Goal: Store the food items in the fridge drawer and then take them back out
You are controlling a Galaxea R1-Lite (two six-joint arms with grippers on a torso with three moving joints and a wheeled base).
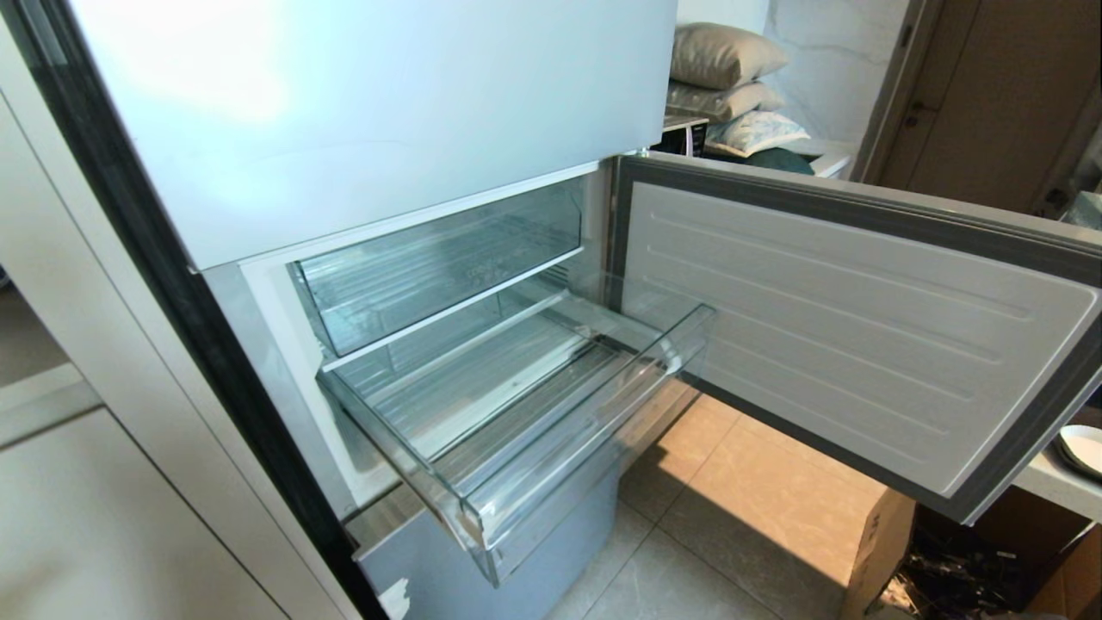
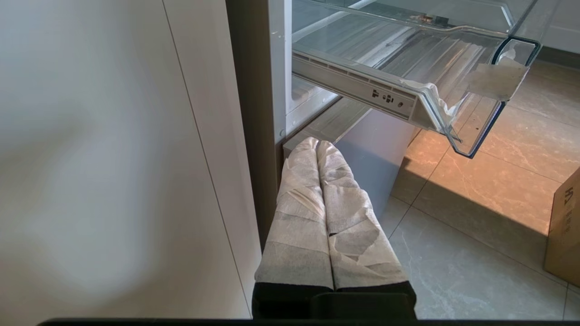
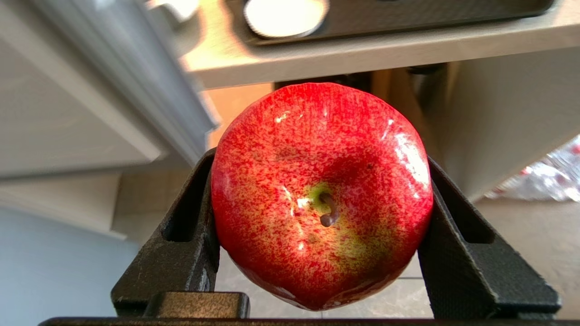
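Red apple [image 3: 321, 194] clamped between the black fingers of the right gripper [image 3: 319, 235], away from the fridge near a counter edge [image 3: 362, 50]; clear drawer [image 1: 551, 448] pulled out and holding nothing; left gripper [image 2: 317, 149] pressed together, low beside the fridge below the drawer.

Glossy red apple [image 3: 321, 194], clear plastic drawer [image 1: 551, 448]
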